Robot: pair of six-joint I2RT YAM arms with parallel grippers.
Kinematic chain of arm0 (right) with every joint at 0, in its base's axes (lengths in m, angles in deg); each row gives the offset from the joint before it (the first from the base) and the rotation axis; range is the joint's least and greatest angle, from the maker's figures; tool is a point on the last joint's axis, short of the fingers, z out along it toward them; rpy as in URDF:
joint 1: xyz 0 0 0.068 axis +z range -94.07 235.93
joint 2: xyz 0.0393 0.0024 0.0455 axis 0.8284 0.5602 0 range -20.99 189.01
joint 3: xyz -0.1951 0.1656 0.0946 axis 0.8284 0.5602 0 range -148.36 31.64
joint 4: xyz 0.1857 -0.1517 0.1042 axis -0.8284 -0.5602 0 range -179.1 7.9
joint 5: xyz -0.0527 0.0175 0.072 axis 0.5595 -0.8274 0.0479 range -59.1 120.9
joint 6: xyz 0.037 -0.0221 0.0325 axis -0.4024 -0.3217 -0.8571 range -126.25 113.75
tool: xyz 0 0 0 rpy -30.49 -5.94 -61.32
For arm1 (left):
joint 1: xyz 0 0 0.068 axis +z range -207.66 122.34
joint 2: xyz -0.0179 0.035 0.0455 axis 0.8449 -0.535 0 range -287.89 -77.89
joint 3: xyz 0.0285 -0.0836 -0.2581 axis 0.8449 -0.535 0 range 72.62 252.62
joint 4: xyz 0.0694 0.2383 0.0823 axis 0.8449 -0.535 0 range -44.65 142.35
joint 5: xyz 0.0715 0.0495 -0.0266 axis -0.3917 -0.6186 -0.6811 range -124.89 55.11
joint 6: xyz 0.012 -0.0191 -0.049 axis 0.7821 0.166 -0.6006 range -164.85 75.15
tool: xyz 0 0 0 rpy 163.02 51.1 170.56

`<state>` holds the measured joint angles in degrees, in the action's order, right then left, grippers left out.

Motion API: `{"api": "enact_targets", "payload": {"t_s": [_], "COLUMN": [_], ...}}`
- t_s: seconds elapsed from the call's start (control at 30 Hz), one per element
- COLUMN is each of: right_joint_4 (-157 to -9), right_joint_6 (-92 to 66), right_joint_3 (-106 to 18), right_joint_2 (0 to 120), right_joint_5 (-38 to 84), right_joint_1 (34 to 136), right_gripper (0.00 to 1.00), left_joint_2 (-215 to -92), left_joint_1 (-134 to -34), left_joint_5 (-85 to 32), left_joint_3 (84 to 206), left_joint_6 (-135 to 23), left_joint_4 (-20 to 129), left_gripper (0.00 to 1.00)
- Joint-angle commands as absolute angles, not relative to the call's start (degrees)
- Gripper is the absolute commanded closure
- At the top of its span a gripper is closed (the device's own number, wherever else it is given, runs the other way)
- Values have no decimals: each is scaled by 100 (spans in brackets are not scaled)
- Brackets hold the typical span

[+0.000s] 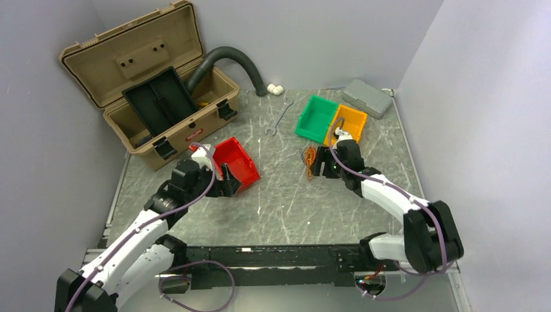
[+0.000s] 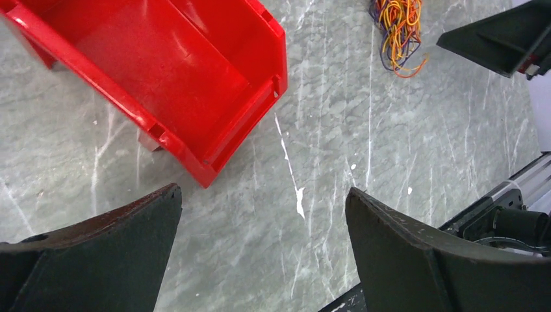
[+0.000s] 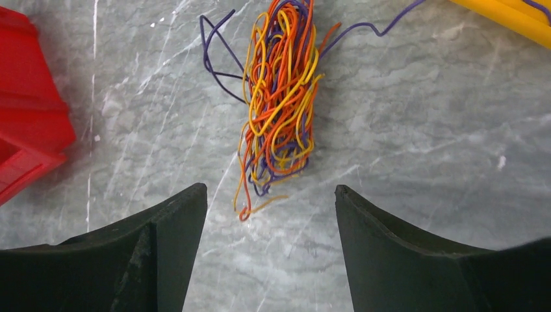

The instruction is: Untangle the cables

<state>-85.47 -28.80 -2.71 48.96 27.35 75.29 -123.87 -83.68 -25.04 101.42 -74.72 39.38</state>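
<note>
One tangle of cables (image 3: 279, 110), orange, yellow and purple, lies on the marble-patterned table (image 1: 286, 201), right of centre. The bundle is long and narrow. A few purple strands loop out to its side, one trailing toward the yellow-orange bin (image 3: 513, 16). Loose orange ends stray from the near end.

My right gripper (image 3: 269, 195) is low over the table at that near end. Jaws spread, with only those stray ends lying in the gap. Neither finger (image 3: 162, 247) touches the bundle, as far as the wrist view shows. From above, the gripper sits just beside the tangle, on its right.

My left gripper (image 2: 263, 192) is well apart from the cables, above bare table just beside the near corner of the red bin (image 2: 162, 65). Jaws wide, holding nothing. The tangle shows at the top edge of that wrist view.

Farther out, the green bin (image 1: 316, 117) touches the yellow-orange bin, both behind the tangle. A wrench (image 1: 279, 117) lies flat between the green bin and the open tan toolbox (image 1: 149, 97). A dark corrugated hose (image 1: 230, 55) curves from inside the toolbox to a white fitting (image 1: 275, 89). A grey case (image 1: 367, 97) sits at the far right corner.
</note>
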Motion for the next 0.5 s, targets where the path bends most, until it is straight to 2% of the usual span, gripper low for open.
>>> {"api": "enact_targets", "payload": {"t_s": [0.0,0.1,0.23,0.33,0.47], "right_joint_4": [-7634,-7561,-7402,-7406,-7248], "right_joint_6": [-2980,-3081,-3143,-3113,-3130], "right_joint_3": [-575,-723,-792,-857,-686], "right_joint_2": [5594,6061,6533,6765,6661], "right_joint_5": [2565,2659,2584,2387,1987], "right_joint_1": [7561,7562,7607,7682,7875], "right_gripper": [27,35,39,61,75], "left_joint_2": [-12030,-12017,-12149,-12331,-12580], "left_joint_1": [-8385,-8382,-8403,-8479,-8673], "left_joint_5": [-2773,-2651,-1667,-1503,-1409], "left_joint_3": [10215,10318,10238,10277,10368], "left_joint_6": [-7472,-7310,-7096,-7074,-7016], "left_joint_4": [3842,3623,4132,4296,4644], "left_gripper": [1,1,1,1,1]}}
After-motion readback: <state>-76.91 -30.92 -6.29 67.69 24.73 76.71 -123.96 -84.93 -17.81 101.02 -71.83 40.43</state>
